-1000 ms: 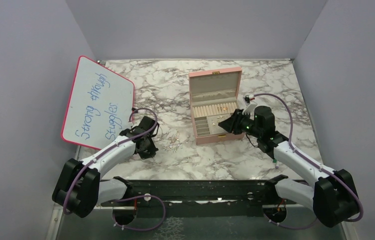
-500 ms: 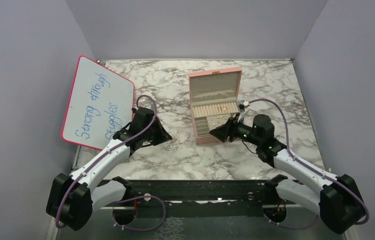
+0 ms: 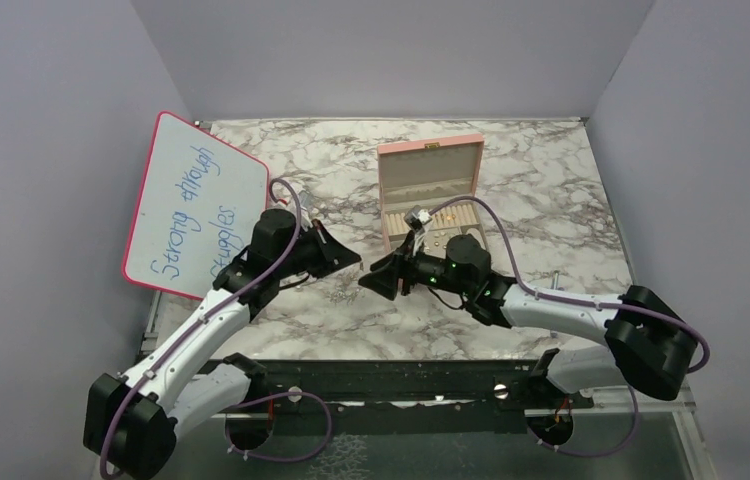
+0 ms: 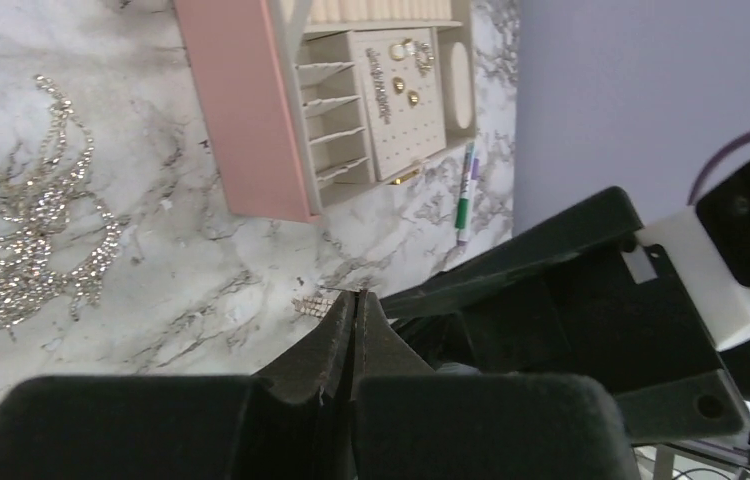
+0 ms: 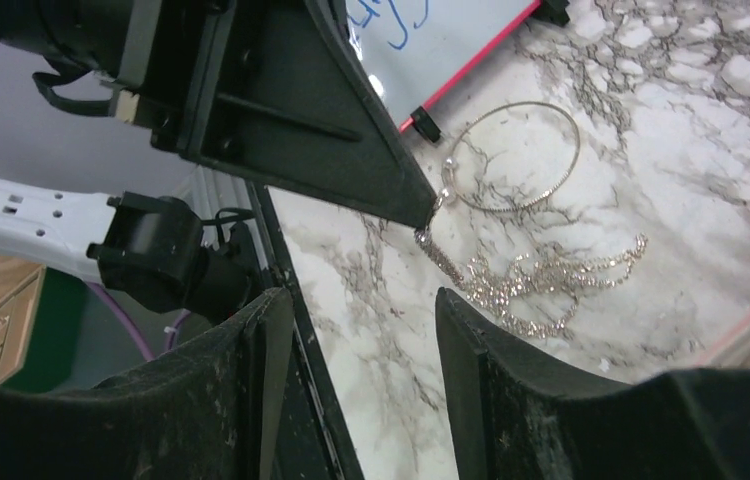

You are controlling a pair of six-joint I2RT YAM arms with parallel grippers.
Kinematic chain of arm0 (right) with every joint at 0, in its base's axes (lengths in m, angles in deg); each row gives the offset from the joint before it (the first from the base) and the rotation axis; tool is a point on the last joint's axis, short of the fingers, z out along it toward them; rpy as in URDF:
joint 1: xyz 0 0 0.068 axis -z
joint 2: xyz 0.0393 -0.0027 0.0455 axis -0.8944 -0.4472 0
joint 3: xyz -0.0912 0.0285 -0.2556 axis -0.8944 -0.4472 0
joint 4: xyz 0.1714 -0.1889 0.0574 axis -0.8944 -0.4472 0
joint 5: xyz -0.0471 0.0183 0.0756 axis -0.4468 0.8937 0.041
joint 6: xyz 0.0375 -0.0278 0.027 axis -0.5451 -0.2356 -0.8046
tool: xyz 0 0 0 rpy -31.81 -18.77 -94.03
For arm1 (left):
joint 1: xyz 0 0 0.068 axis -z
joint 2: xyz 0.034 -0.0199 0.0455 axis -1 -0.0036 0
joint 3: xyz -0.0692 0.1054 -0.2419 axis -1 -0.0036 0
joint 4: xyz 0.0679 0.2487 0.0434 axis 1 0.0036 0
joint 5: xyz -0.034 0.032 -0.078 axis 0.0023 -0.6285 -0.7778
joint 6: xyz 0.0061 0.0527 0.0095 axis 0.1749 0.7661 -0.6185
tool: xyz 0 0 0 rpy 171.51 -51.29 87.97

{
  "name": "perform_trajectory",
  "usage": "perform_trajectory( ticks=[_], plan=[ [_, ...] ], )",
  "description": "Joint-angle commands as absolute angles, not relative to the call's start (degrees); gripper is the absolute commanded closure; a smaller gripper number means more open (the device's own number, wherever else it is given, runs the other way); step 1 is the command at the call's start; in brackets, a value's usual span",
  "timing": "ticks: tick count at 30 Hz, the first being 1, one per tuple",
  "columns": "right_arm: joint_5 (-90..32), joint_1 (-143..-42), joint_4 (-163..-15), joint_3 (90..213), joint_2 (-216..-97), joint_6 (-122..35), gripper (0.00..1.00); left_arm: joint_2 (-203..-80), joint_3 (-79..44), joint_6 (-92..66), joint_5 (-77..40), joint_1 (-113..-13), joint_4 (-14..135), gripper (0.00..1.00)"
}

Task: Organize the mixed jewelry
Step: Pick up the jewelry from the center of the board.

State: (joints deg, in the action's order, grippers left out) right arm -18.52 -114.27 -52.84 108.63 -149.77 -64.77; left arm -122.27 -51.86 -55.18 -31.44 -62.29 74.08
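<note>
My left gripper point(image 4: 354, 295) is shut on a small sparkly dangling earring point(image 4: 315, 304), held above the marble table. In the right wrist view that earring point(image 5: 437, 253) hangs from the left gripper's tip point(image 5: 419, 214). My right gripper point(image 5: 361, 300) is open and empty, facing the left one from just right of it point(image 3: 373, 280). On the marble lie a tangled rhinestone necklace point(image 5: 551, 280) and a thin silver hoop point(image 5: 511, 155). The open pink box point(image 4: 251, 110) holds several earrings point(image 4: 401, 80) on its pad.
A red-framed whiteboard point(image 3: 196, 205) leans at the left wall. A green-and-white marker pen point(image 4: 464, 190) lies right of the box. The black front rail point(image 5: 296, 300) of the table runs along its near edge. The pink box point(image 3: 431, 185) stands mid-table behind both grippers.
The left arm rose and swung right, carrying the earring. The right arm left the box and moved left to face it, its jaws opening wide.
</note>
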Motion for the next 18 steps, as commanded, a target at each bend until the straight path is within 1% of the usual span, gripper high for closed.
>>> perform_trajectory(
  ticks=[1,8,11,14,18],
  plan=[
    [-21.95,-115.35,-47.21,112.63,-152.84,-64.34,0.42,-118.72,-52.24,-57.86,-35.15,-61.94,70.71,1.00],
    [-22.43,-115.36,-47.54,114.80,-154.92,-64.52,0.47,-116.36,-52.77,-59.42,-36.48,-61.93,70.06,1.00],
    [-22.99,-115.38,-47.56,114.92,-154.76,-64.20,0.51,-115.75,-52.98,-59.69,-36.49,-61.98,70.17,1.00],
    [-22.90,-115.37,-47.56,115.17,-154.83,-64.10,0.61,-115.30,-53.09,-59.93,-36.62,-61.98,70.22,1.00],
    [-22.14,-115.34,-47.21,114.97,-154.65,-64.55,0.79,-114.90,-53.36,-60.00,-36.56,-61.93,70.39,1.00]
  ],
)
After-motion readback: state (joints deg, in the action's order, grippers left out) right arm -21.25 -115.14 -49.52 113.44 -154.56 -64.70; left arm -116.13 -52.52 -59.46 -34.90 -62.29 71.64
